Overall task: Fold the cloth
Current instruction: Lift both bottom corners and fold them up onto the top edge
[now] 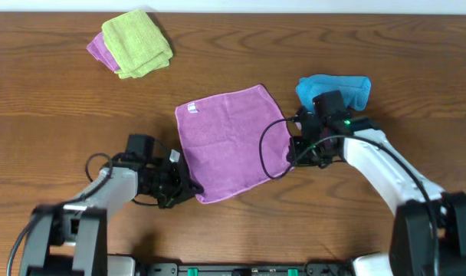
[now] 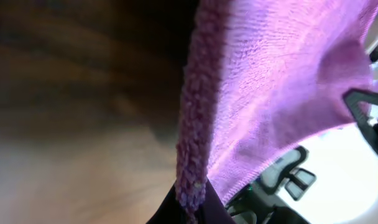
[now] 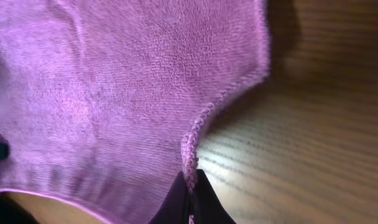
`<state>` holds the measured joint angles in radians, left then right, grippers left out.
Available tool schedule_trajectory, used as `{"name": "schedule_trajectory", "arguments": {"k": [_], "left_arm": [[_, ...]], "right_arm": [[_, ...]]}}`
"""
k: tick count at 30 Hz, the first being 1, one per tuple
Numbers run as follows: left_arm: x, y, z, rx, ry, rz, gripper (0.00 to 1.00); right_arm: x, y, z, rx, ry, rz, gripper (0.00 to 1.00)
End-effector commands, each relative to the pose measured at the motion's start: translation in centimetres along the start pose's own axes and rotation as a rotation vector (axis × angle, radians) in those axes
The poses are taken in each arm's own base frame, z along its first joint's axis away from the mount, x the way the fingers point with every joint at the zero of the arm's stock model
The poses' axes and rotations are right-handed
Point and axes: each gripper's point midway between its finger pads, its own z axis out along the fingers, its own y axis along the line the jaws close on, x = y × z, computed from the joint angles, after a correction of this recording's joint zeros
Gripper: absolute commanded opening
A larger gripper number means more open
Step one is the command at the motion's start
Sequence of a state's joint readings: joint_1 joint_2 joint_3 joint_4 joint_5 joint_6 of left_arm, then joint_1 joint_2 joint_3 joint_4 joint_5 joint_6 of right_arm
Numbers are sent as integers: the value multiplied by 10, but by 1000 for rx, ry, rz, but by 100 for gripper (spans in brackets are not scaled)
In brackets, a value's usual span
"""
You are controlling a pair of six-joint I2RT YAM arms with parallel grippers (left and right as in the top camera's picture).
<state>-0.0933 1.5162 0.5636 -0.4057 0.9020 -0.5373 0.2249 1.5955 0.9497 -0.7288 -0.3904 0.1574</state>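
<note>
Shows a brown wood-grain table (image 1: 49, 115), with a pale strip (image 1: 294, 6) beyond its far edge. Finds the cloth (image 1: 231, 142) spread at mid-table, white label (image 1: 192, 108) at its far left corner. Pinches its near left corner in the left claw (image 1: 188, 186) and its right edge in the right claw (image 1: 293, 151), both closed on fabric. Has a lime-green cloth (image 1: 137, 42) far left and a blue cloth (image 1: 336, 90) just behind the right arm.

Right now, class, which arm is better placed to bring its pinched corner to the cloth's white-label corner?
Left. The left gripper pinches the cloth corner on the same side edge as the white label; the right gripper holds the corner diagonal to it, likely a longer carry.
</note>
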Motion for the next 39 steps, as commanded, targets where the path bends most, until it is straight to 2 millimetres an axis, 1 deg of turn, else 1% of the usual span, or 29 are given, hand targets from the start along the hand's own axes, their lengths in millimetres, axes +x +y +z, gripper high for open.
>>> {"name": "schedule_trajectory", "arguments": {"k": [1, 2, 5, 7, 9, 12, 14, 16, 18, 34, 39], "left_arm": [[-18, -14, -18, -42, -87, 145, 6], [-18, -19, -21, -42, -91, 160, 6], [-21, -29, -31, -57, -105, 165, 6], [-24, -34, -35, -72, -117, 167, 6], [-29, -40, -39, -70, -134, 181, 6], [-40, -46, -46, -91, -181, 176, 6], [-47, -48, -50, -109, -215, 174, 6], [-54, -49, -54, -125, -249, 161, 6], [-61, -51, -56, -128, -283, 156, 6], [-122, -69, -81, -134, -586, 171, 6], [-144, -77, -88, -116, -678, 175, 6]], "right_arm": [[17, -2, -1, 14, 20, 13, 1], [25, -2, 0, 10, 35, 19, 1], [42, 1, 3, -5, 55, 20, 1], [40, 5, 2, -12, 22, 0, 2], [25, 10, -3, -21, -54, -35, 2], [-10, 17, -13, -33, -207, -94, 1], [-29, 21, -17, -37, -286, -123, 1], [-43, 24, -20, -46, -343, -141, 1], [-55, 23, -21, -36, -388, -126, 1], [-111, 17, -6, -14, -554, -152, 1], [-134, 16, -4, 7, -588, -154, 2]]}}
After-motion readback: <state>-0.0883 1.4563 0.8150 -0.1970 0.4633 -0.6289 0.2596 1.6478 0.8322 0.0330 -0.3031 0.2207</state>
